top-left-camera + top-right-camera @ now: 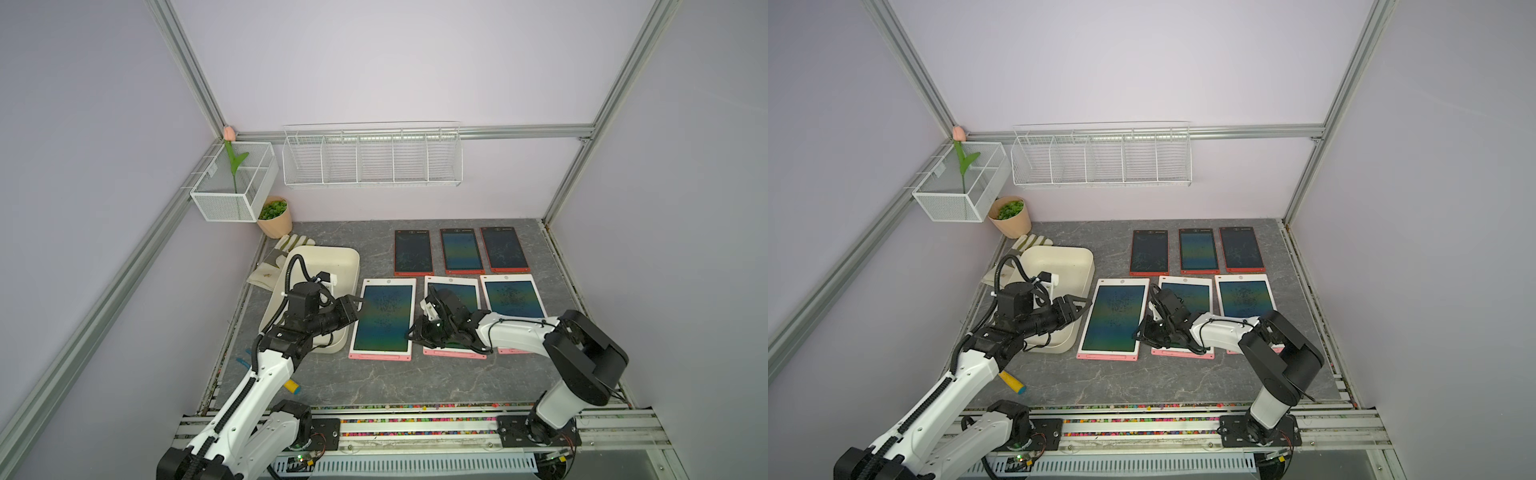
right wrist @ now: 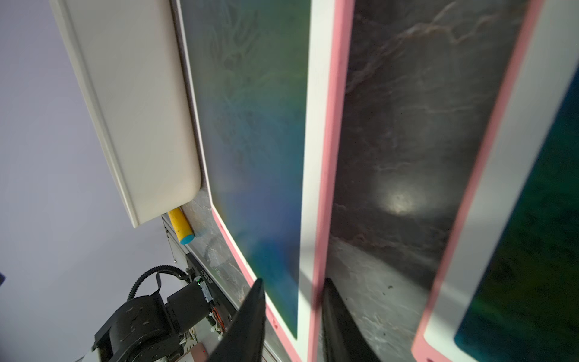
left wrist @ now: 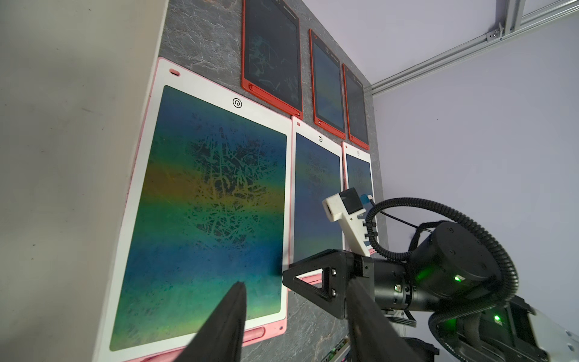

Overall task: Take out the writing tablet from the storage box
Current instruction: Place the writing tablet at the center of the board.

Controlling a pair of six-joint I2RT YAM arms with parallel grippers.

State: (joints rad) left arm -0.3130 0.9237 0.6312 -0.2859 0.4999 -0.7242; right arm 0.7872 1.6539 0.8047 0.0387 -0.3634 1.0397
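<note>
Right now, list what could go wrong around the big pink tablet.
The right gripper stands open astride an edge of the pink tablet; pulling away could drag it into the neighbouring tablet. The left gripper hovers over its other edge by the storage box; a dip might scrape the screen or hit the rim.

light: bright, even, soft, from above | shadows: faint, soft-edged | glare: rainbow sheen on writing tablet (image 3: 203, 203) screen; pale hotspot on dark tabletop (image 2: 398, 203), right wrist view | focus: right wrist view soft; right gripper (image 2: 293, 279) fingers (image 2: 247, 319) blurred | edges: wrist views stretched
</note>
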